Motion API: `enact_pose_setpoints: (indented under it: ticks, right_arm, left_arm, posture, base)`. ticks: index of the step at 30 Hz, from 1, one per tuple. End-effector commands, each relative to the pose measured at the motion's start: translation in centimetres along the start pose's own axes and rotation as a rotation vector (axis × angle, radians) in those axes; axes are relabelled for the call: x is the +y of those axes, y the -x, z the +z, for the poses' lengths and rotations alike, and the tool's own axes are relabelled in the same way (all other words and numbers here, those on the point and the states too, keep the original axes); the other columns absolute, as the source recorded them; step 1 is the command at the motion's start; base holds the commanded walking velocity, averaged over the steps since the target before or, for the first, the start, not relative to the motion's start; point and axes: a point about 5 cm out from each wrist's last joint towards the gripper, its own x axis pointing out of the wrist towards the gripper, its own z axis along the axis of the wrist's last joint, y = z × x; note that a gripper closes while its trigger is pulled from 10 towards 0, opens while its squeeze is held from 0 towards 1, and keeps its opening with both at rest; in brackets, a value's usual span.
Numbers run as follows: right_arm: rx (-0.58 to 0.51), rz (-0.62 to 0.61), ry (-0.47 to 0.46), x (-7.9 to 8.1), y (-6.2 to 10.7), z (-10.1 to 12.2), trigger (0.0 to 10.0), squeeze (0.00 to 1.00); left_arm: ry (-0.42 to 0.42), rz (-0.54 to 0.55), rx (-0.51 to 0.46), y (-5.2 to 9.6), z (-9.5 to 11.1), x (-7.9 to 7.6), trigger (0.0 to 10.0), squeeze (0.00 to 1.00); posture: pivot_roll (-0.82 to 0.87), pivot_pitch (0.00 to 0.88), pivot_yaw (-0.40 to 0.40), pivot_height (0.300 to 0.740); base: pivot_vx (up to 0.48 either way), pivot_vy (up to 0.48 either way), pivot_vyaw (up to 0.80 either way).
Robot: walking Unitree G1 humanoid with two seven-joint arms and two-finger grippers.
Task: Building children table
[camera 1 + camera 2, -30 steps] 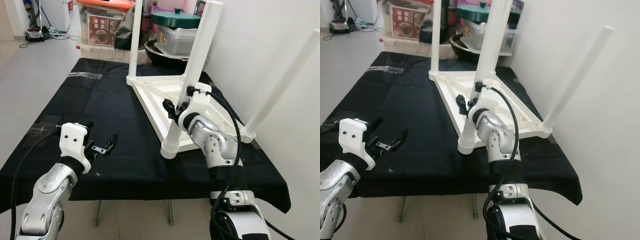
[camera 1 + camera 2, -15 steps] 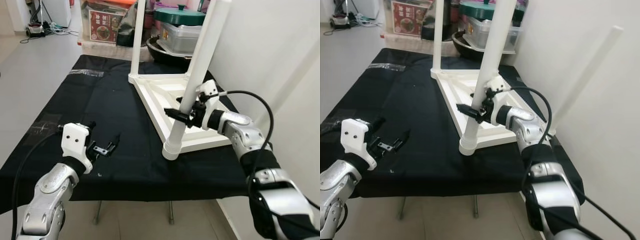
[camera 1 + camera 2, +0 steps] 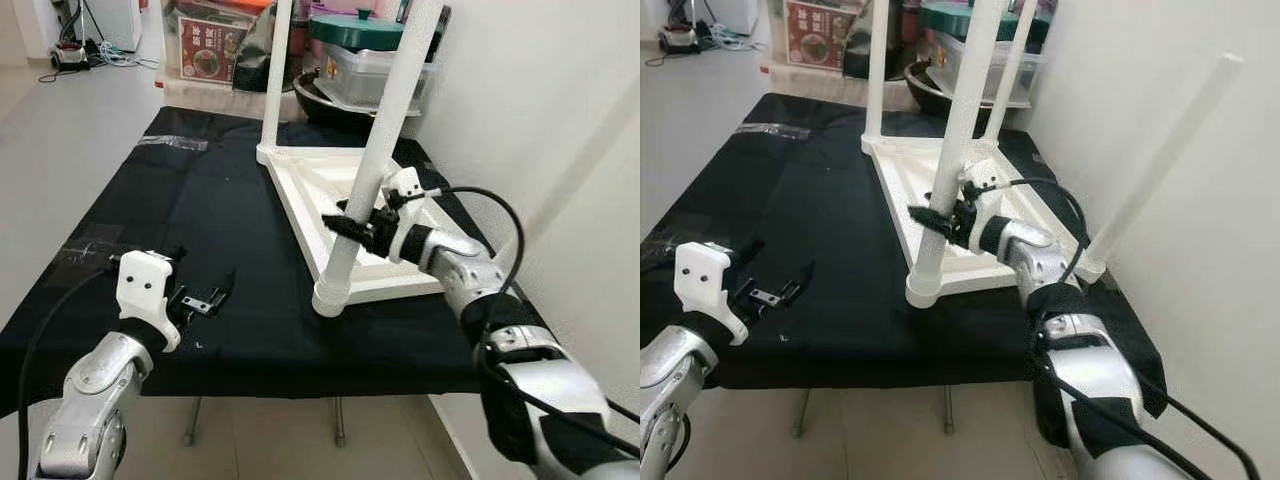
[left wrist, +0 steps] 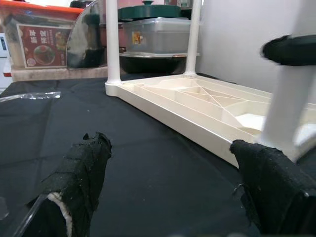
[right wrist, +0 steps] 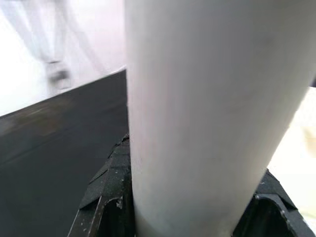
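Head stereo pair looking down on black table, wrist cameras close, low.

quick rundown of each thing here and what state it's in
tabletop: upside down on the black cloth, ribbed underside up
near leg: standing in its corner socket, leaning, clamped by the right gripper
far left leg: upright in its socket
right leg: fitted, slanting along the wall
right gripper: jaws shut around the near leg
left gripper: jaws open, holding nothing, above the cloth
green-lidded pot: lid on
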Motion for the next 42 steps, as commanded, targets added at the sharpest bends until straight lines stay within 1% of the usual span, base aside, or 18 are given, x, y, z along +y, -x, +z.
enact_pose_setpoints:
  ticks: [1, 4, 5, 6, 8, 11, 12, 16, 17, 19, 26, 27, 29, 31, 35, 39, 40, 42]
  right_arm:
    - [0.056, -0.251, -0.058, -1.5, 0.5, -1.0, 0.0, 0.0]
    - [0.191, -0.658, -0.135, -0.9, 1.3, -4.2, 0.0, 0.0]
    - [0.191, -0.658, -0.135, -0.9, 1.3, -4.2, 0.0, 0.0]
    - [0.192, -0.676, -0.131, 0.6, 1.2, -4.9, 0.0, 0.0]
    - [0.151, -0.58, -0.17, 5.8, -0.3, -5.1, 0.0, 0.0]
    - [0.147, -0.574, -0.17, 6.0, -0.4, -5.0, 0.0, 0.0]
    - [0.179, -0.497, -0.177, 7.0, -1.3, -4.9, 10.0, 0.0]
    - [0.15, -0.457, -0.18, 7.1, -1.7, -4.2, 10.0, 0.0]
    - [0.103, -0.447, -0.158, 6.6, -1.5, -3.4, 10.0, 1.0]
    - [0.063, -0.489, -0.13, 5.7, -0.7, -1.9, 10.0, 1.0]
    - [0.06, -0.518, -0.103, 5.0, 0.3, -0.7, 10.0, 1.0]
    - [-0.024, -0.272, -0.092, 4.7, 0.4, 1.3, 10.0, 0.0]
    - [-0.068, 0.003, -0.075, 5.0, 0.8, 2.4, 10.0, 0.0]
    - [-0.069, 0.139, -0.033, 5.3, 1.2, 2.4, 10.0, 0.0]
    - [-0.048, 0.303, 0.032, 5.2, 1.4, 2.0, 10.0, 0.0]
    - [-0.016, 0.329, 0.048, 4.6, 0.9, 1.5, 10.0, 0.0]
    - [0.009, 0.321, 0.052, 4.4, 0.4, 1.1, 2.7, 0.0]
    - [0.027, 0.328, 0.053, 4.2, 0.1, 0.8, 2.7, 0.0]
  left_arm:
    - [0.0, -0.008, 0.003, 0.0, 0.0, -0.1, 10.0, 0.0]
    - [0.003, -0.011, 0.006, 0.0, -0.1, -0.2, 10.0, 0.0]
    - [0.003, -0.011, 0.006, 0.0, -0.1, -0.2, 10.0, 0.0]
    - [0.007, -0.014, 0.008, 0.0, -0.2, -0.3, 10.0, 0.0]
    - [0.013, -0.033, 0.008, -0.3, -0.3, -0.7, 10.0, 0.0]
    - [0.013, -0.035, 0.008, -0.3, -0.3, -0.8, 10.0, 0.0]
    - [0.013, -0.036, 0.005, -0.7, -0.2, -0.7, 10.0, 0.0]
    - [0.008, -0.036, 0.008, -0.8, -0.3, -0.6, 10.0, 0.0]
    - [-0.026, -0.026, 0.037, -0.9, -0.8, -0.4, 10.0, 0.0]
    - [-0.105, 0.003, 0.08, -1.1, -1.5, 0.0, 10.0, 0.0]
    - [-0.1, 0.01, 0.083, -1.3, -1.6, 0.1, 10.0, 0.0]
    - [-0.056, 0.004, 0.08, -1.3, -1.8, 0.3, 10.0, 0.0]
    - [-0.038, 0.014, 0.087, -1.2, -2.1, 0.6, 10.0, 0.0]
    - [-0.042, 0.02, 0.101, -1.1, -2.6, 0.6, 10.0, 0.0]
    - [-0.038, 0.026, 0.119, -0.9, -3.4, 0.4, 10.0, 0.0]
    - [-0.047, 0.034, 0.13, -1.0, -3.7, 0.5, 10.0, 0.0]
    - [-0.045, 0.043, 0.132, -0.9, -3.9, 0.6, 10.0, 0.0]
    - [-0.042, 0.047, 0.133, -0.9, -4.0, 0.6, 10.0, 0.0]
  posture:
    - [0.17, 0.0, -0.198, 0.74]
    - [0.15, 0.0, -0.184, 0.74]
    - [0.15, 0.0, -0.184, 0.74]
    - [0.14, 0.0, -0.168, 0.74]
    - [0.14, 0.0, -0.161, 0.74]
    - [0.14, 0.0, -0.161, 0.74]
    - [0.13, 0.0, -0.161, 0.74]
    - [0.13, 0.0, -0.158, 0.74]
    - [0.12, 0.0, -0.157, 0.74]
    - [0.12, 0.0, -0.156, 0.74]
    - [0.12, 0.0, -0.152, 0.74]
    - [0.12, 0.0, -0.154, 0.74]
    - [0.12, 0.0, -0.156, 0.74]
    - [0.13, 0.0, -0.161, 0.74]
    - [0.13, 0.0, -0.161, 0.74]
    - [0.14, 0.0, -0.173, 0.74]
    - [0.14, 0.0, -0.173, 0.74]
    - [0.14, 0.0, -0.173, 0.74]
  base:
    - [0.0, 0.0, 0.0]
    - [0.0, 0.0, 0.0]
    - [0.0, 0.0, 0.0]
    - [0.0, 0.0, 0.0]
    - [0.0, 0.0, 0.0]
    - [0.0, 0.0, 0.0]
    - [0.0, 0.0, 0.0]
    - [0.0, 0.0, 0.0]
    - [0.0, 0.0, 0.0]
    - [0.0, 0.0, 0.0]
    - [0.0, 0.0, 0.0]
    - [0.0, 0.0, 0.0]
    - [0.0, 0.0, 0.0]
    - [0.0, 0.0, 0.0]
    - [0.0, 0.0, 0.0]
    - [0.0, 0.0, 0.0]
    - [0.0, 0.0, 0.0]
    - [0.0, 0.0, 0.0]
